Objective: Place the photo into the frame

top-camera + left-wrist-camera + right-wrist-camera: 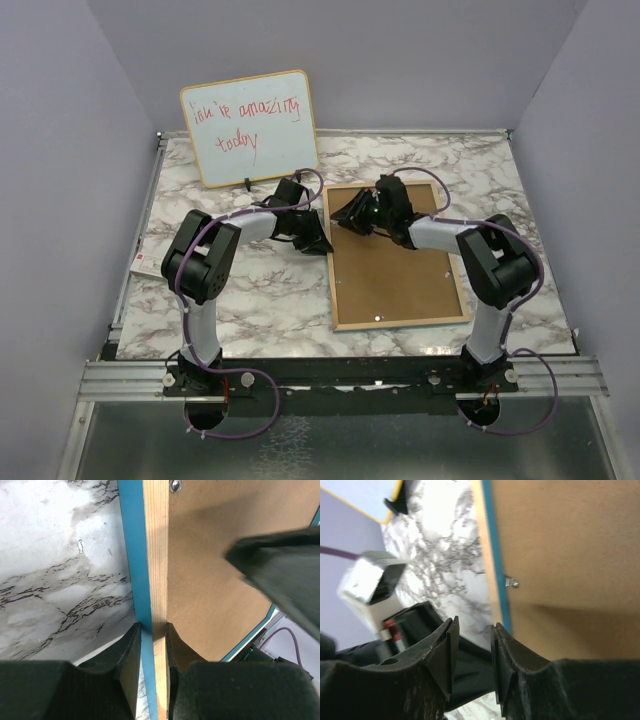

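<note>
The left gripper (pixel 150 647) is pinching the long rail of the frame (pixel 156 555), one finger on the blue side and the other on the light wood side, so it is closed on the frame. The right gripper (pixel 472 655) is hovering near the same rail, at about 1 o'clock from the left one in the top view, and its jaws are standing apart with nothing between them. The frame is lying back side up on the counter (pixel 250 290), at about 3 o'clock from the middle, and the brown backing board (pixel 215 580) is facing upward. The photo is not showing in any view; I cannot tell if it is lying under the board. I am judging the frame to be light, wide and stiff, with a thin rail, and any glass in it could crack. It is therefore asking for a hold on the rail near a corner, not on the smooth board. A small metal clip (pixel 510 582) is sitting at the board's edge. The left arm (pixel 205 260) is reaching toward 1 o'clock with its elbow raised. The right arm (pixel 495 265) is bending toward 10 o'clock across the frame. A whiteboard (pixel 250 125) is standing at 11 o'clock.
</note>
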